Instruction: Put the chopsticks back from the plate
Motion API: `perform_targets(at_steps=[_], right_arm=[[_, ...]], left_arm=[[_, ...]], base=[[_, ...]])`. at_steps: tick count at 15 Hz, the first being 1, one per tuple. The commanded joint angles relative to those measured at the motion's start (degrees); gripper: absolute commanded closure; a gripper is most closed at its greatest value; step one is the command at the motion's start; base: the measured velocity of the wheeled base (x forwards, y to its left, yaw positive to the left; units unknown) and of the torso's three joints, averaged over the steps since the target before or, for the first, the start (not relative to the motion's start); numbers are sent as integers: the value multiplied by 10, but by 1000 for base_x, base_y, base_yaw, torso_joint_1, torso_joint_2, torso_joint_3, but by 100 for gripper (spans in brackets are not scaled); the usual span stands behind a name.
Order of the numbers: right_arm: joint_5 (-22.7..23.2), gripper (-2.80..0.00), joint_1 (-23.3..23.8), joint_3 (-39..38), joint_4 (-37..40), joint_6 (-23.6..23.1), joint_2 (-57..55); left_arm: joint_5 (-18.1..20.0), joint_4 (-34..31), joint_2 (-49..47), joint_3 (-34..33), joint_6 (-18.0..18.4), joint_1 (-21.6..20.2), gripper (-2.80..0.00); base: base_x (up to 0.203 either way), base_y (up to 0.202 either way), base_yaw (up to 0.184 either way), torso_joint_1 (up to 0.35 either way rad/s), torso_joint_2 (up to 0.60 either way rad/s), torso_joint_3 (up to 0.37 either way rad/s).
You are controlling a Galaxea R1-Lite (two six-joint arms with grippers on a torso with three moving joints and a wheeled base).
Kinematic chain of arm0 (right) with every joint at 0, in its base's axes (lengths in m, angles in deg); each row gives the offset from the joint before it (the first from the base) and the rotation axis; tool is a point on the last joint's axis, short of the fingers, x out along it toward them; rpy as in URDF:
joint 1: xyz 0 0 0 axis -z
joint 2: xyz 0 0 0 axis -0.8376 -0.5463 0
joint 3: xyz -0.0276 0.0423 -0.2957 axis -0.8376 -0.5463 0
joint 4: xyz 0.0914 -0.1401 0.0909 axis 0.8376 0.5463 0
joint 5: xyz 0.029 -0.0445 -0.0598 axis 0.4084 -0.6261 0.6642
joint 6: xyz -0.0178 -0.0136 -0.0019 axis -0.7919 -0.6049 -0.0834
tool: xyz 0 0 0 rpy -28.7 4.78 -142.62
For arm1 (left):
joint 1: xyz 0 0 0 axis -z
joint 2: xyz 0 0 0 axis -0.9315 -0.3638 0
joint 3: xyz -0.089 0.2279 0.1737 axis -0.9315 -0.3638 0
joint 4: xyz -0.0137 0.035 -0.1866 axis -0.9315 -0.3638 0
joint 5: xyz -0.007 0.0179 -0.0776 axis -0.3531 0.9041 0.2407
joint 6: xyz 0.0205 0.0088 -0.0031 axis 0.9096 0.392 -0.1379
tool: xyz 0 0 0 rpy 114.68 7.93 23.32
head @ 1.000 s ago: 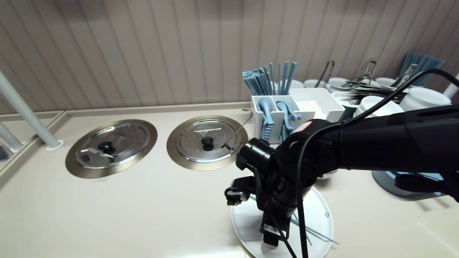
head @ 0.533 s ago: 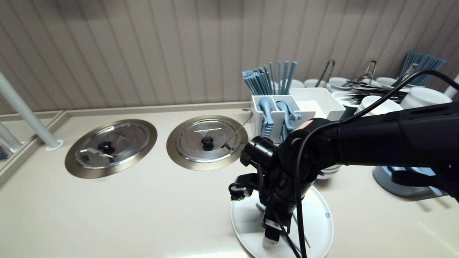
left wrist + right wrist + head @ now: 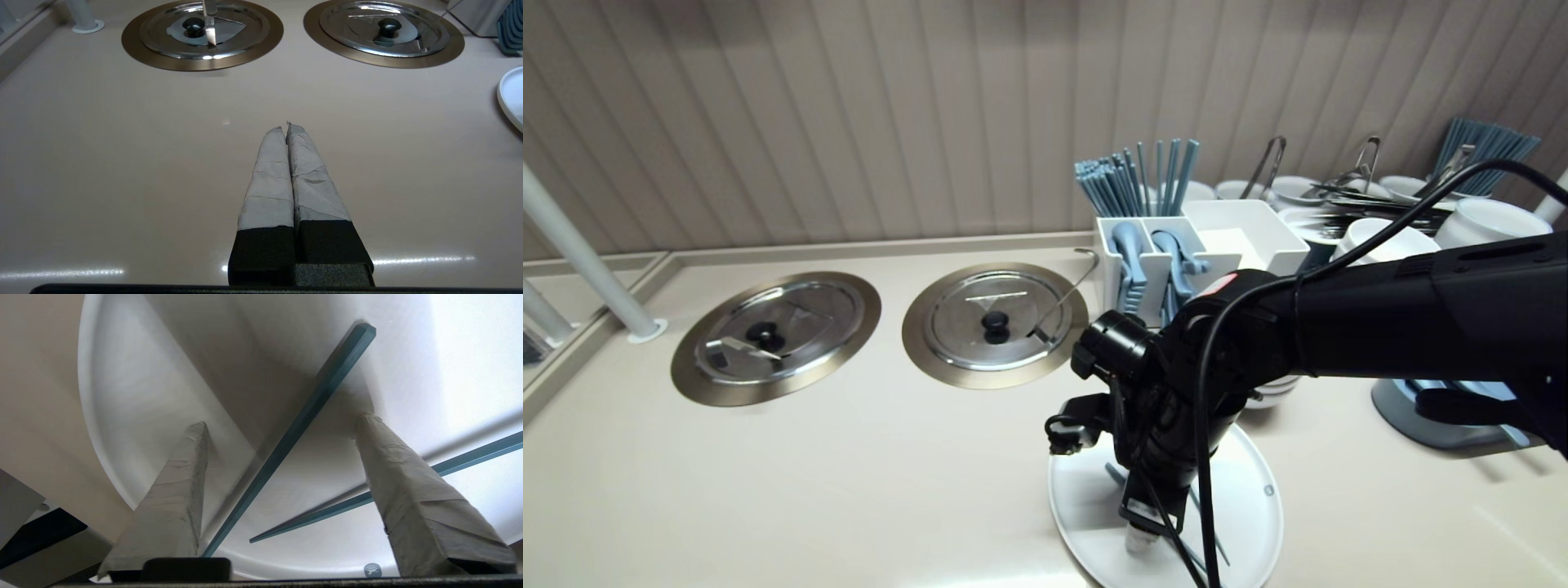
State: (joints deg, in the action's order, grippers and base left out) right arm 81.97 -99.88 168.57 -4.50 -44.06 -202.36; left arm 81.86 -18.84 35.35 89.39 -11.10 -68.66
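Blue chopstick (image 3: 331, 375) between right gripper's (image 3: 282, 421) released jaws, white plate (image 3: 122, 396) beneath, logo (image 3: 372, 569) unreadable, left gripper (image 3: 286, 124) clenched

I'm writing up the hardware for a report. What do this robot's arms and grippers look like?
The right arm is a thick black tube with a small red mark near the wrist and a black cable looping along it. A black cylindrical module sits at the wrist. On the right gripper and left gripper, the jaws are long tapered wedges wrapped in creased grey tape.
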Motion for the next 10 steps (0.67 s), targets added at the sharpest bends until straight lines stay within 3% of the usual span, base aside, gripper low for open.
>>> perform_targets(at_steps=[1,10], right_arm=[[0,0,0,1,3,-1,1],[1,0,0,2,3,0,2]], left_arm=[[0,0,0,-4,0,0,0],[0,0,0,-4,0,0,0]], base=[[0,0,0,0,0,0],[0,0,0,0,0,0]])
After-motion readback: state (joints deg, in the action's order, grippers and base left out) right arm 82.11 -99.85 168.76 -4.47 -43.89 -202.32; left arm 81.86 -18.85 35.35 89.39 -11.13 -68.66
